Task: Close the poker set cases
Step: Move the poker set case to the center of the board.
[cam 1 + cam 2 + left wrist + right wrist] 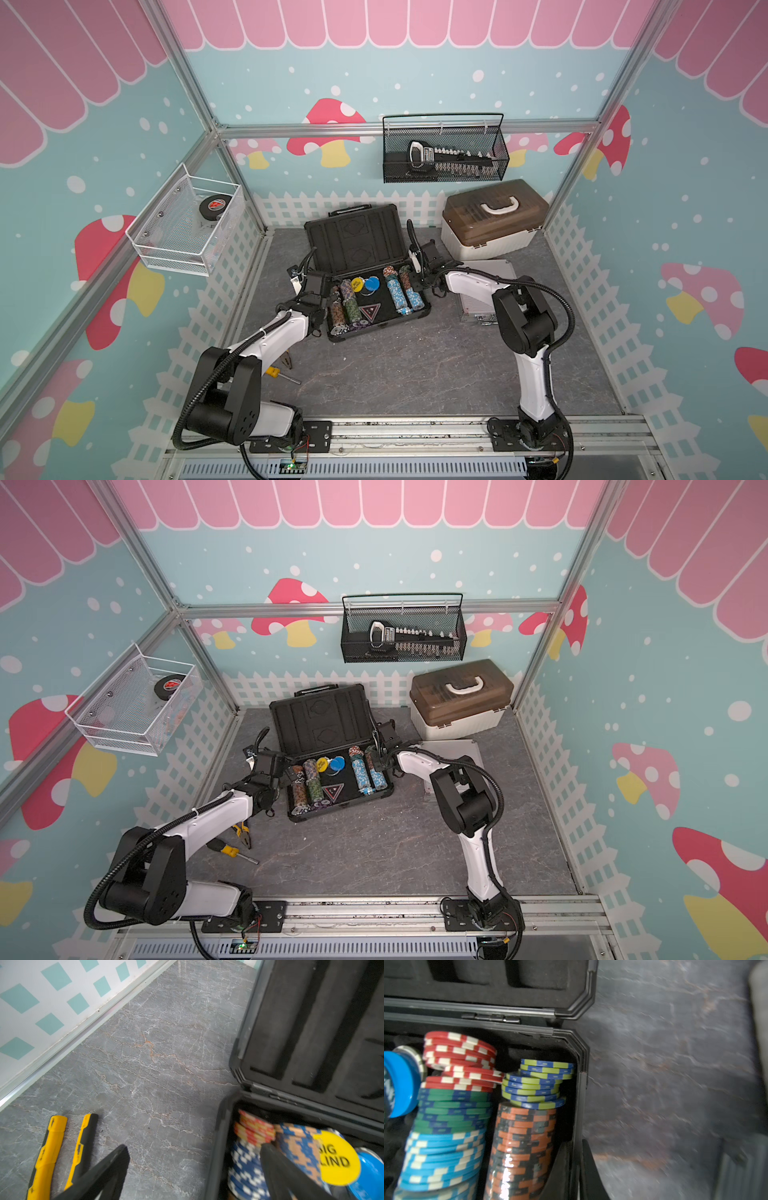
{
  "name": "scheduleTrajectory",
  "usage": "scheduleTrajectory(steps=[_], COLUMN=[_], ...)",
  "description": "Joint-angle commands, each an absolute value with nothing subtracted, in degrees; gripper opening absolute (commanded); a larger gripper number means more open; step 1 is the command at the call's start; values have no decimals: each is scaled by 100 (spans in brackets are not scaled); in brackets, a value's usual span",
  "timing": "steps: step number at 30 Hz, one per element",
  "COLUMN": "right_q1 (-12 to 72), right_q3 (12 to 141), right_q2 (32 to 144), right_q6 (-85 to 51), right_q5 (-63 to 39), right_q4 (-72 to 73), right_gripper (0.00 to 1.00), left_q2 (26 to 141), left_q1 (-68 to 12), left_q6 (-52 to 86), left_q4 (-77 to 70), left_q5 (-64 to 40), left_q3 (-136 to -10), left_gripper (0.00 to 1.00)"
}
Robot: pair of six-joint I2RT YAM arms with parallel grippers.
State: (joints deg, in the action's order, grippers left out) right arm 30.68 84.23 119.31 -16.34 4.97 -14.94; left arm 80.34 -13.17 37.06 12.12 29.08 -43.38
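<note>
Screwdriver (pixel 230 850) and yellow-handled pliers (pixel 243 833), lower left of a top view, lie on the grey table (pixel 395 374) beside the left arm. Left gripper (pixel 194 1147): jaws spread wide astride the left wall of the black case (pixel 355 245), one finger over bare table, the other above the poker chips (pixel 349 303). Right gripper (pixel 576 1142): jaws nearly together, pinching the case's right rim. The black case is at frame centre in both top views, lid raised, chips in rows in its base. Silver case (pixel 473 309): flat, right of centre, largely hidden behind the right arm. White storage box (pixel 492 232), brown lid, upper right. Black mesh basket (pixel 444 153) on the back wall; white wire basket (pixel 187 224) at left.
</note>
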Motion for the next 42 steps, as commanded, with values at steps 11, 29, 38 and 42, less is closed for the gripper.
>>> scheduleTrajectory(steps=[11,29,38,42], right_q1=[2909,2953,2946,2880], right_q3=[6530,6297,7181,7620], right_q2=[10931,10038,9775,9816], right_q6=[-1815,-2167,-1721,-1455], right_q5=[894,1035,1230,1312], right_q4=[-2373,-2523,-2901,-2909], right_gripper=[0,33,35,37], left_q2=[8137,8063,8078,8095], left_q1=[-1283,-1351,-1397,-1428], left_q6=[3709,3666,3561,3445], left_q4=[1049,862,823,594], left_q5=[2769,2654,2556,2374], left_q3=[-4254,-4232,-4236,-4186], left_gripper=[99,99,99,99])
